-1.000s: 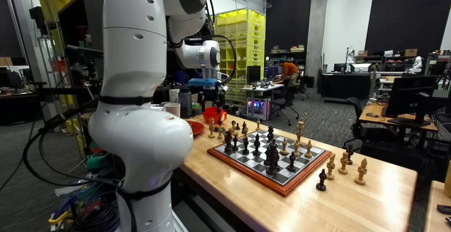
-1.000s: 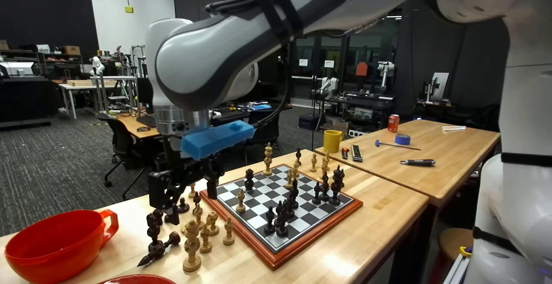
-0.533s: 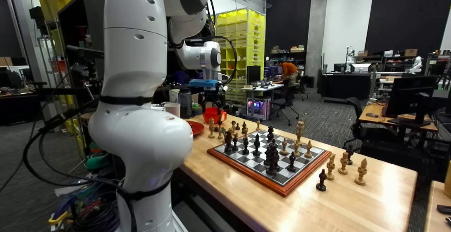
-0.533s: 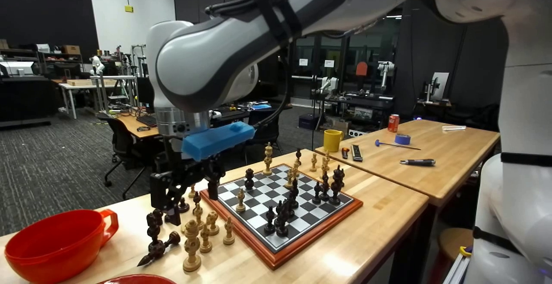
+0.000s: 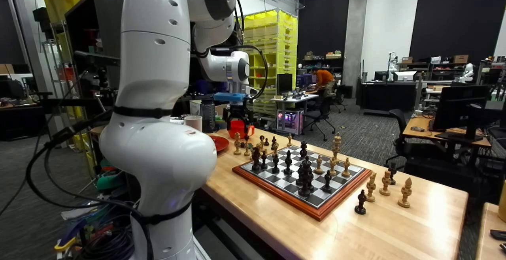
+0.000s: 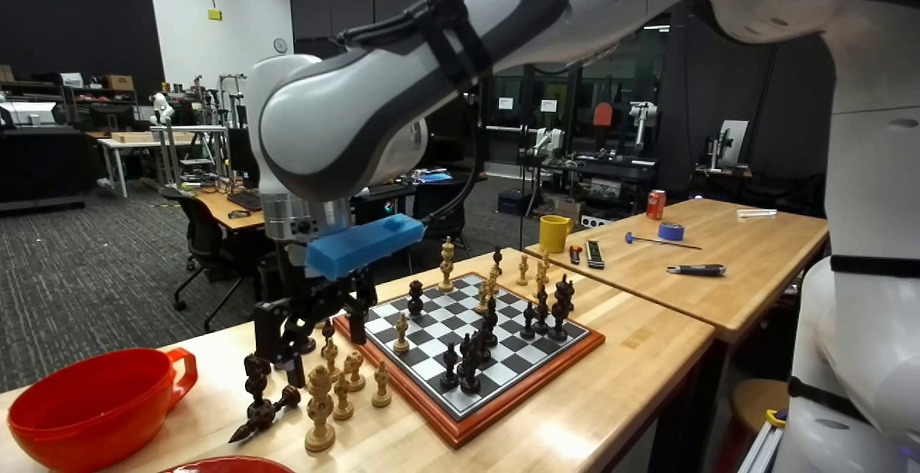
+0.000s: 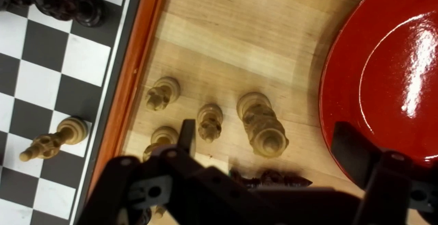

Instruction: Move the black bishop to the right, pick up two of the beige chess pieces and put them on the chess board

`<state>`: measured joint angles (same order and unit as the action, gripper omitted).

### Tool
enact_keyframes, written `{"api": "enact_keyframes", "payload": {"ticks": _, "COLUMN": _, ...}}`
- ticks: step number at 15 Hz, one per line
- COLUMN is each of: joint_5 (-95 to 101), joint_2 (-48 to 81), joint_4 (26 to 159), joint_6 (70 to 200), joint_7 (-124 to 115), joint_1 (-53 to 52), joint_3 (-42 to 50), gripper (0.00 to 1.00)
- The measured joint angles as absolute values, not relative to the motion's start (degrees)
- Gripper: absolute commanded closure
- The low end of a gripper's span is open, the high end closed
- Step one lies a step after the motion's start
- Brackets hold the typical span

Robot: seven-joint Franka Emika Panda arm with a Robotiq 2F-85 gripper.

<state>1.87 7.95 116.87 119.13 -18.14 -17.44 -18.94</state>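
- Since the hand (image 7: 266,136) has its fingers spread wide with nothing clamped between them, I'd guess this is the lead-up to a pick, not a place.
- In an exterior view it hangs low, left of the board (image 6: 530,387). The wrist view shows the tall beige piece (image 7: 265,127) framed by the fingers, but I can't tell if that's the target.
- That one and several smaller beige pieces (image 6: 381,388) stand upright on the worktop (image 6: 625,354), off the board. In the wrist view the red plate (image 7: 386,81) is right of them.
- A few beige ones are already on the board, like the lone beige piece (image 6: 401,334) by its left edge in an exterior view. No clue whether the arm put any there.
- Black bishop: can't work out which piece it is, so can't call that move done. There's a fallen black piece (image 6: 260,414) on the worktop near the hand, fwiw.
- Left to do, imo: at least one beige grab, maybe both. Neighbours stand close, so a sloppy descent could easily knock one over.
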Motion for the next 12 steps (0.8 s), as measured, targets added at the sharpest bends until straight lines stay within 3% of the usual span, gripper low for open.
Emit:
{"api": "enact_keyframes", "payload": {"ticks": 2, "joint_5": 1.85, "joint_2": 8.57, "joint_4": 116.8, "joint_6": 119.36, "joint_7": -17.69, "joint_1": -17.44, "joint_3": -18.94, "gripper": 0.04}}
{"api": "enact_keyframes", "payload": {"ticks": 3, "joint_5": 1.85, "joint_2": 8.91, "joint_4": 116.69, "joint_6": 119.46, "joint_7": -17.48, "joint_1": -17.44, "joint_3": -18.93, "gripper": 0.25}}
{"api": "enact_keyframes", "payload": {"ticks": 6, "joint_5": 1.83, "joint_2": 9.99, "joint_4": 116.2, "joint_6": 119.76, "joint_7": -16.93, "joint_1": -17.44, "joint_3": -18.93, "gripper": 0.34}}
{"api": "enact_keyframes", "payload": {"ticks": 12, "joint_5": 0.77, "joint_2": 11.09, "joint_4": 115.67, "joint_6": 119.91, "joint_7": -14.79, "joint_1": -17.44, "joint_3": -18.93, "gripper": 0.8}}
